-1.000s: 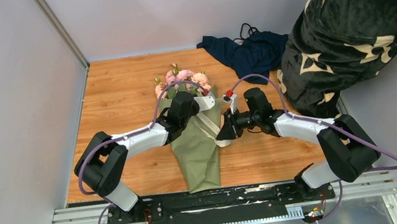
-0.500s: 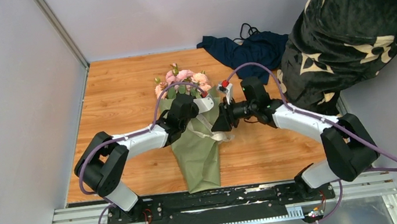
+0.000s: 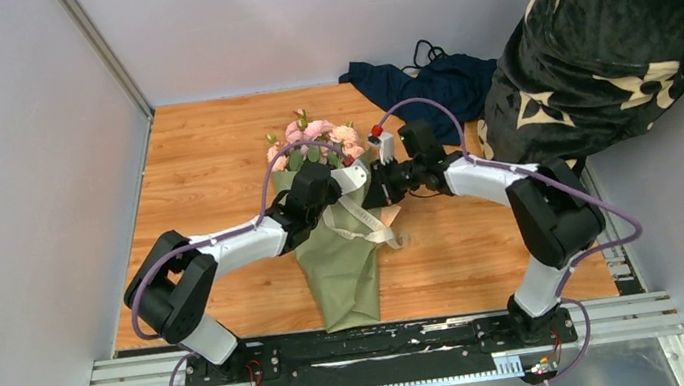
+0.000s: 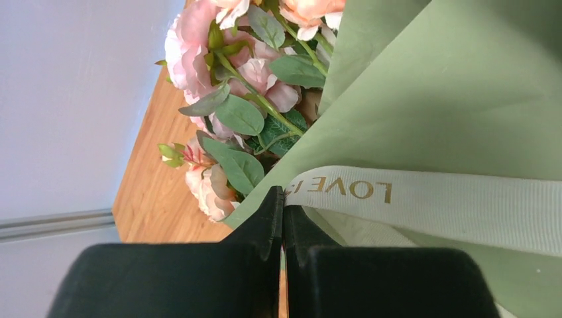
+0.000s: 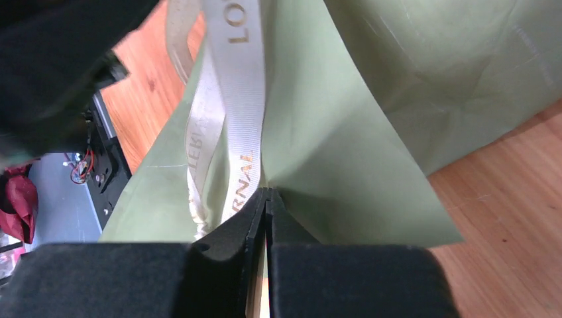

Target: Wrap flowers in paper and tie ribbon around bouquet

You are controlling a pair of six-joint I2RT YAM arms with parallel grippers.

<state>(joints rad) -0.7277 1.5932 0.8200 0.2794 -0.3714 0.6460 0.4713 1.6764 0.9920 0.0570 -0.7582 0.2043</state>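
At centre of surface, bouquet lies flat, flowers away from the arm bases. Beside the blooms, left pincer clamped on ribbon end; right pincer closed tight where ribbon meets paper edge, its hold unclear

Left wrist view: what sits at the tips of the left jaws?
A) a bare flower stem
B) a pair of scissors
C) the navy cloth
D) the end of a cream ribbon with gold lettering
D: the left gripper has its jaws shut right at the end of the ribbon, which is cream with gold LOVE lettering and runs across the sage paper.
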